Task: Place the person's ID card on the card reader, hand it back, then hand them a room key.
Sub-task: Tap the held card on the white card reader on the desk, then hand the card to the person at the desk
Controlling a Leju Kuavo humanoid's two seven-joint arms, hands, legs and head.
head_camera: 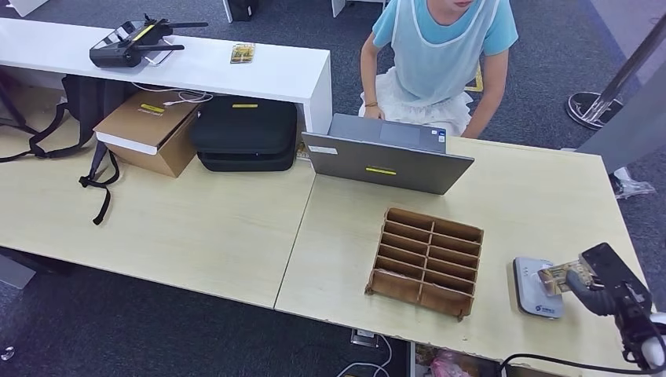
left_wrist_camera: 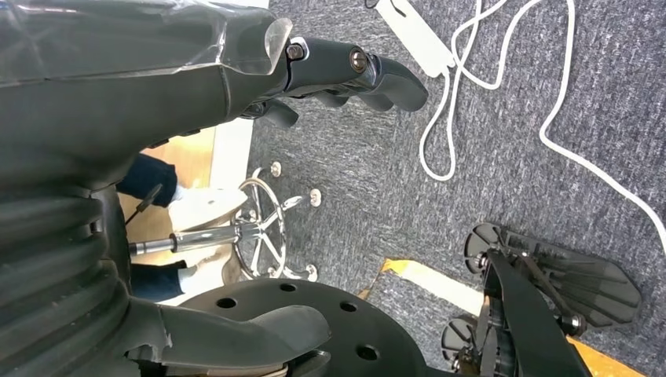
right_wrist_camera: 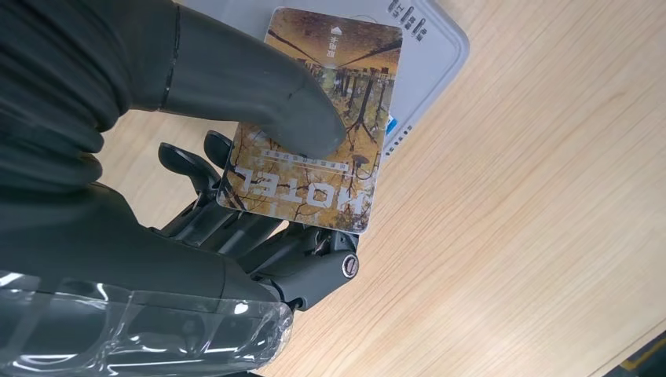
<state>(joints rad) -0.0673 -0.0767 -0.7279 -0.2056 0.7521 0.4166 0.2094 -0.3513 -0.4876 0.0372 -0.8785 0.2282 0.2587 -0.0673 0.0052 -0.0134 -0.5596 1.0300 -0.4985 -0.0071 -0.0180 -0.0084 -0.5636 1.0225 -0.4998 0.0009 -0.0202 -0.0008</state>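
Partly thumb-covered card point(right_wrist_camera: 314, 126) in right hand point(right_wrist_camera: 236, 196) hides reader point(right_wrist_camera: 424, 55) top.

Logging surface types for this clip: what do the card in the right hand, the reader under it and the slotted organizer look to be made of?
Card: likely glossy printed plastic, thin and flat, with a photo print and HOTEL lettering. Card reader: matte light-grey moulded plastic, with rounded corners. Slotted organizer: brown, probably thin wood or fibreboard, with flat dividers. The right hand holds the card under its thumb.

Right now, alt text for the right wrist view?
The right hand pinches a card printed HOTEL under its thumb, the far end over a grey card reader on the light wooden table.
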